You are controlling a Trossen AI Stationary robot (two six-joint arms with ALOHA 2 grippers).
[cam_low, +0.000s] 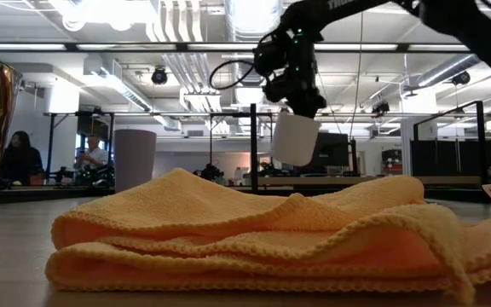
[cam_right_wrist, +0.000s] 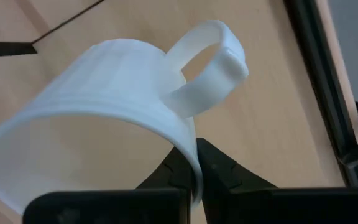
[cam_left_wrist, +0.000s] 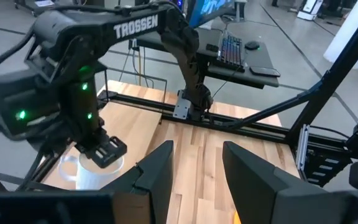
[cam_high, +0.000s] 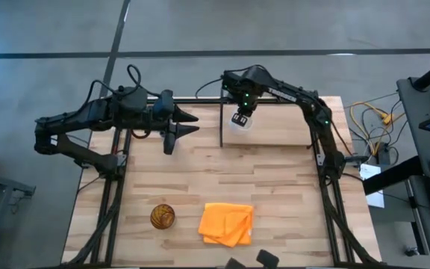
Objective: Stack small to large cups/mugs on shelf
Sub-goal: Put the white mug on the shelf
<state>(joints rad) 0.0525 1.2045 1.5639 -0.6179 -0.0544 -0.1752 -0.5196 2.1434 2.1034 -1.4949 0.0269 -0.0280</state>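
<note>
My right gripper [cam_high: 241,119] is shut on the white mug [cam_low: 295,138] and holds it in the air over the left end of the shelf [cam_high: 275,127], close to the thin black upright divider [cam_low: 252,149]. The mug also shows in the left wrist view [cam_left_wrist: 89,171]. My left gripper [cam_high: 192,124] is open and empty, just left of the shelf. The lavender tumbler [cam_low: 135,158] stands upright on the table, left of the divider. The amber cup [cam_high: 163,217] stands on its base near the table's near edge. My right gripper pinches the mug's wall at the rim [cam_right_wrist: 190,152], right beside the handle [cam_right_wrist: 210,62], with one finger inside the mug and one outside. The fingers come from above. The mug hangs tilted below them, lifted clear of the shelf board.
An orange cloth [cam_high: 226,223] lies crumpled near the near edge, right of the amber cup. The bare tabletop [cam_high: 275,179] stretches between the cloth and the shelf. People sit in the room behind the table [cam_low: 24,158].
</note>
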